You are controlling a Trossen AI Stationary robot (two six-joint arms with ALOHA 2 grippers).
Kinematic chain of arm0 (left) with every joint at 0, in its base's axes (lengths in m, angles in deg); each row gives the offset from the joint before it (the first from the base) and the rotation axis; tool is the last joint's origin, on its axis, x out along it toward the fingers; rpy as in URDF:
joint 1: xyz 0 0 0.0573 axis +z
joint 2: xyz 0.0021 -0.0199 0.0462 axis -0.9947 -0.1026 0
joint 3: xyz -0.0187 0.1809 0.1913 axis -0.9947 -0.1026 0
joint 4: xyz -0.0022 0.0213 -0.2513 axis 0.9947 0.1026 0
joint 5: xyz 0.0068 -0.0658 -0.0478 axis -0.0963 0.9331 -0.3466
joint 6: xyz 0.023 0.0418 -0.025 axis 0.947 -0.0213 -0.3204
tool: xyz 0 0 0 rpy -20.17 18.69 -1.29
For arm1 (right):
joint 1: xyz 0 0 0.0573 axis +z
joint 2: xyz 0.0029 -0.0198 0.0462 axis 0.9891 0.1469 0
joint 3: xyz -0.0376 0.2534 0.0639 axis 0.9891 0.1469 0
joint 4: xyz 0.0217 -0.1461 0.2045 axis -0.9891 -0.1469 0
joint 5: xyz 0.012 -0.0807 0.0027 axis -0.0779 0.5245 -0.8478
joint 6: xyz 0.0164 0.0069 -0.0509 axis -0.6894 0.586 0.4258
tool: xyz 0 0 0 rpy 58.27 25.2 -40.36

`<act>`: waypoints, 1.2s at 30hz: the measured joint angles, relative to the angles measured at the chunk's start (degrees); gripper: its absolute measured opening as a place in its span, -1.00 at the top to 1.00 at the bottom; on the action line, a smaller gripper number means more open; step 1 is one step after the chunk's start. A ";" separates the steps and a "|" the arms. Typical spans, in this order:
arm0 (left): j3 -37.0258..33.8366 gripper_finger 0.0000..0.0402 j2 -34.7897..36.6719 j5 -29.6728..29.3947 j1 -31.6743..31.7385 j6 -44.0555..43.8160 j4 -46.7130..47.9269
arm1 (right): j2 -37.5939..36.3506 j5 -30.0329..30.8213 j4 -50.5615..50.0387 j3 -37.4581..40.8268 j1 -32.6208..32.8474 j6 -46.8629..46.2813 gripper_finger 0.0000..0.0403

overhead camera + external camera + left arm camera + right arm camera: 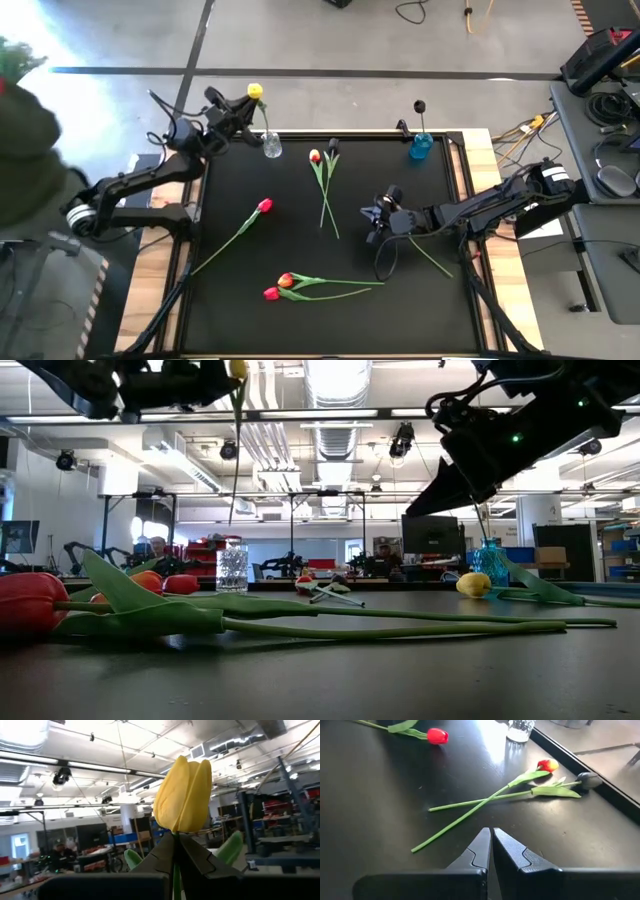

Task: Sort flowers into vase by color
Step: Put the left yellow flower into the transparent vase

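Note:
My left gripper (250,100) is shut on a yellow tulip (182,795), raised by the table's far left corner. The tulip's stem (234,470) hangs over a clear glass vase (272,148). My right gripper (491,831) is shut with nothing in it, raised over the table's right half. Another yellow tulip (473,584) lies below it, its stem (432,257) on the mat. A blue vase (421,148) at the far edge holds a dark tulip (420,105). A red tulip (264,206), an orange and dark pair (323,152) and a red pair (278,288) lie flat on the mat. My left gripper pinches the yellow tulip's stem just under the head (175,870) between its two fingers. The fingers come from the table's left, slightly raised, and lie across the stem. The tulip is upright and lifted clear, head above the fingers. Its lower end (232,525) hangs just above the clear vase.
The black mat (230,320) has a raised frame. A dark cable loop (385,260) hangs under my right arm. A person in green (20,130) stands beyond the table's left edge. Cases and cables (600,70) lie off the table's right side.

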 joint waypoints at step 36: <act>-5.49 1.00 -16.57 5.84 9.94 -2.35 -13.34 | 0.00 -0.04 4.66 0.11 0.05 7.38 0.94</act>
